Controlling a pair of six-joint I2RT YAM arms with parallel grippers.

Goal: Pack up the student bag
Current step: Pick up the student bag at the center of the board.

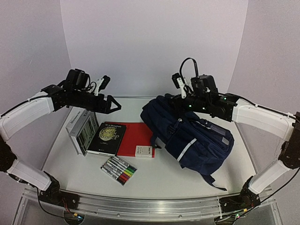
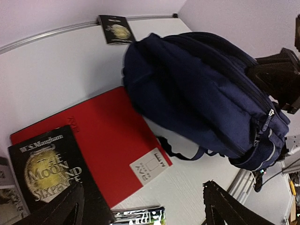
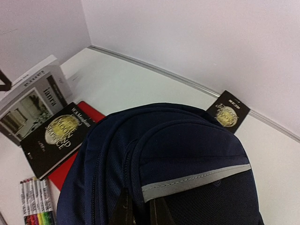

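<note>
The student bag [image 1: 197,138] is a large navy backpack lying on the right half of the table, top end toward the back. My right gripper [image 1: 174,102] rests on that top end. In the right wrist view its gripper [image 3: 140,213] is shut, with a fold of the student bag [image 3: 178,150] pinched between the dark fingers [image 3: 124,211] just beside a grey reflective strip. My left gripper [image 1: 109,93] hangs open above the books at the left. In its own view the left gripper [image 2: 140,211] has nothing between its fingers, and the student bag [image 2: 201,93] lies apart at the upper right.
A white book [image 1: 80,131] stands at the left. Beside it a black book [image 1: 108,138] lies partly on a red notebook [image 1: 136,136], with a small white box [image 1: 144,151] at its corner. A marker pack [image 1: 118,169] lies nearer. A black card [image 3: 228,115] lies behind the bag.
</note>
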